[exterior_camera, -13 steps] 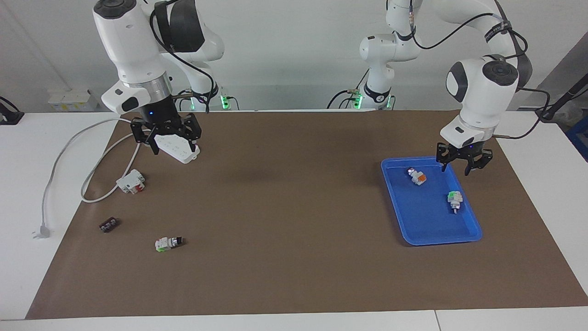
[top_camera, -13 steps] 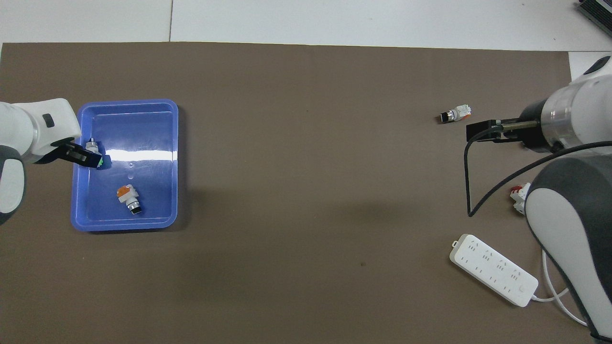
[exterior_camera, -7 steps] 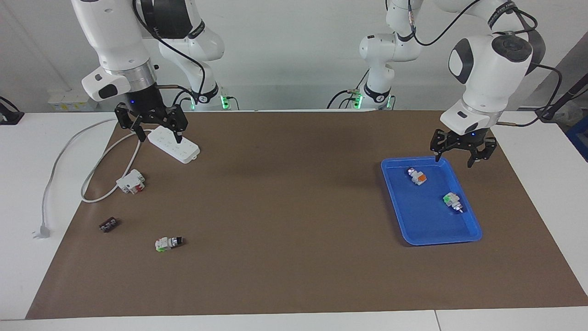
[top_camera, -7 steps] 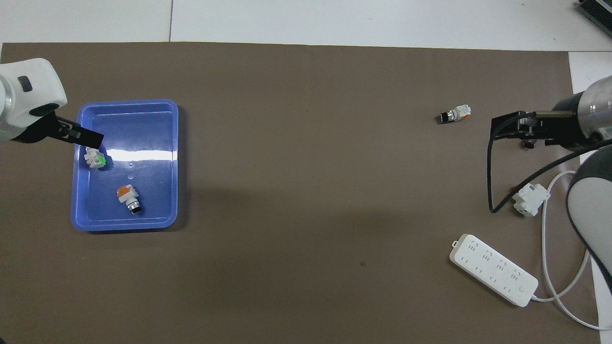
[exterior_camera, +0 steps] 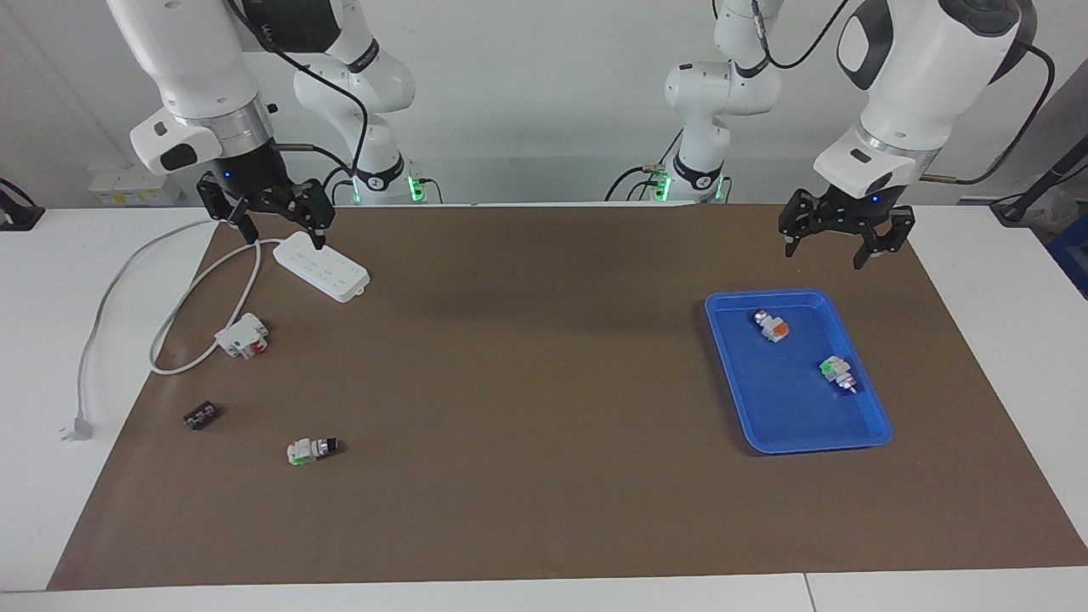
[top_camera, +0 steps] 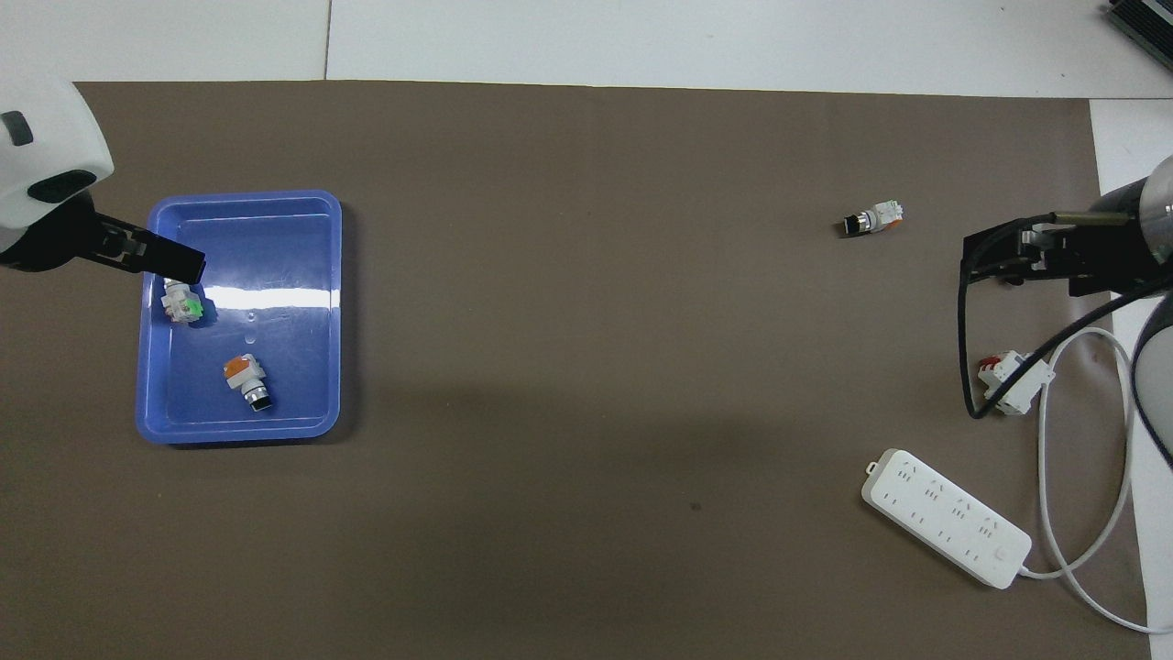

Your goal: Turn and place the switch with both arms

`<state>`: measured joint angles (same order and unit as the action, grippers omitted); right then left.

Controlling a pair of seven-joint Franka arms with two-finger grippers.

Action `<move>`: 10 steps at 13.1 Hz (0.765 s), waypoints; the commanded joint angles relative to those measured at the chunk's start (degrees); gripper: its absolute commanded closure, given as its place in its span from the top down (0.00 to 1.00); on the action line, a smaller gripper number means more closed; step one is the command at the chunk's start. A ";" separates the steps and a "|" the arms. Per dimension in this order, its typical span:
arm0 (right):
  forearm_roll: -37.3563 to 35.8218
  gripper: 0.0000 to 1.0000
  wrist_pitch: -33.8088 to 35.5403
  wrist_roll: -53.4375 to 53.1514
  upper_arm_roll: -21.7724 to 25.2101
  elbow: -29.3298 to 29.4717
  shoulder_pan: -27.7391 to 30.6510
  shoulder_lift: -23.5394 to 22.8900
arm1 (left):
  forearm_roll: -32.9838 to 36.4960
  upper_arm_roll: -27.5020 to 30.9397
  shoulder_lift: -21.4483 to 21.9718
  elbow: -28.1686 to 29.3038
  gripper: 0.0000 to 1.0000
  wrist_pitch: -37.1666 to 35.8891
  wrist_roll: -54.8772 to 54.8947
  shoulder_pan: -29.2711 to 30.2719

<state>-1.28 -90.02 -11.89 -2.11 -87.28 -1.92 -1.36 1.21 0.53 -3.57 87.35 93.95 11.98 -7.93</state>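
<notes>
The switch (exterior_camera: 837, 371) (top_camera: 181, 304), white-grey with a green tab, lies in the blue tray (exterior_camera: 799, 446) (top_camera: 238, 435) near the wall at the left arm's end. My left gripper (exterior_camera: 837, 251) (top_camera: 156, 258) hangs open and empty in the air over the tray, well clear of the switch. My right gripper (exterior_camera: 285, 238) (top_camera: 1008, 257) is also open and empty, raised over the mat beyond the white power strip (exterior_camera: 321, 267) (top_camera: 944, 516).
An orange-tabbed switch (exterior_camera: 772, 325) (top_camera: 246, 378) shares the tray. At the right arm's end of the brown mat lie another green-tabbed switch (exterior_camera: 312, 449) (top_camera: 872, 218), a white-and-red block (exterior_camera: 243, 334) (top_camera: 1013, 387), a small black part (exterior_camera: 201, 416) and the strip's cable and plug (exterior_camera: 76, 427).
The left gripper let go of the switch, which now rests in the tray, and rose away. The right gripper also lifted and moved a little toward the right arm's end of the mat.
</notes>
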 commanded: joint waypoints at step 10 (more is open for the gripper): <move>-0.74 1.00 1.78 -0.68 0.88 -4.92 -0.98 3.74 | -0.42 0.52 0.23 0.45 1.00 1.06 -4.33 0.29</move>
<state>-1.28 -87.53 -11.89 -1.68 -89.87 -2.68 0.79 1.21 1.23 -3.63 87.30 94.15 8.40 -7.81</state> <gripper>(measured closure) 0.000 0.000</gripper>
